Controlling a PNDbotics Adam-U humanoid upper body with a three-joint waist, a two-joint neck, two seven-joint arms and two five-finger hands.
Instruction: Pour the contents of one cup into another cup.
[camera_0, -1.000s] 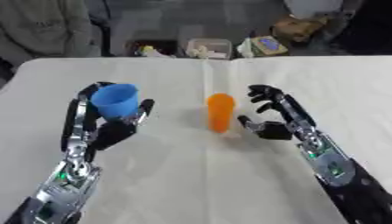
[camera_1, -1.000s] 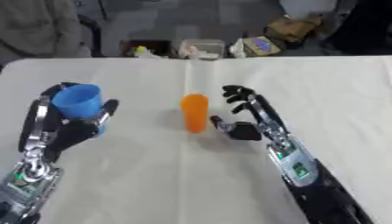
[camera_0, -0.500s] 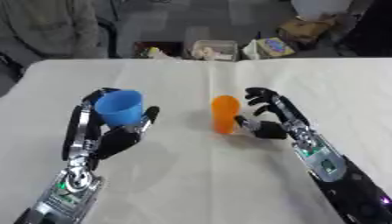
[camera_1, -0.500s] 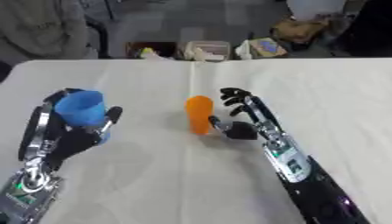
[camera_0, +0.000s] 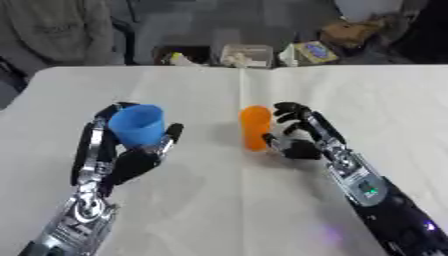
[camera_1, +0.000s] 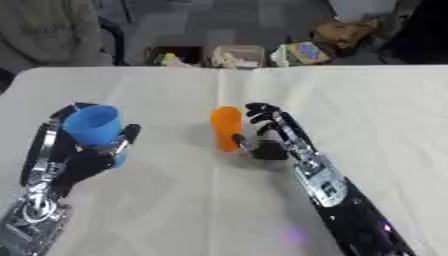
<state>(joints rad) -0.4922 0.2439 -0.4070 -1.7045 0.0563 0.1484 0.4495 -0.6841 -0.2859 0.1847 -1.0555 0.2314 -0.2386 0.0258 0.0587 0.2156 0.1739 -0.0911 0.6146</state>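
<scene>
My left hand (camera_0: 122, 157) fingers wrapped round blue cup (camera_0: 137, 125), upright, left of centre. Orange cup (camera_0: 255, 127) upright mid-table (camera_0: 210, 210); my right hand (camera_0: 297, 142) just beside it, fingers spread.

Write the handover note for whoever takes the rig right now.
Left hand: curled round the blue cup, holding it upright.
Right hand: right beside the orange cup, fingers bent toward it; whether it touches the cup cannot be told.
Orange cup stands upright mid-table.
Done: blue cup grasped.
Left: secure the orange cup, bring the cups together, pour one into the other. Contents of either cup not visible.
</scene>
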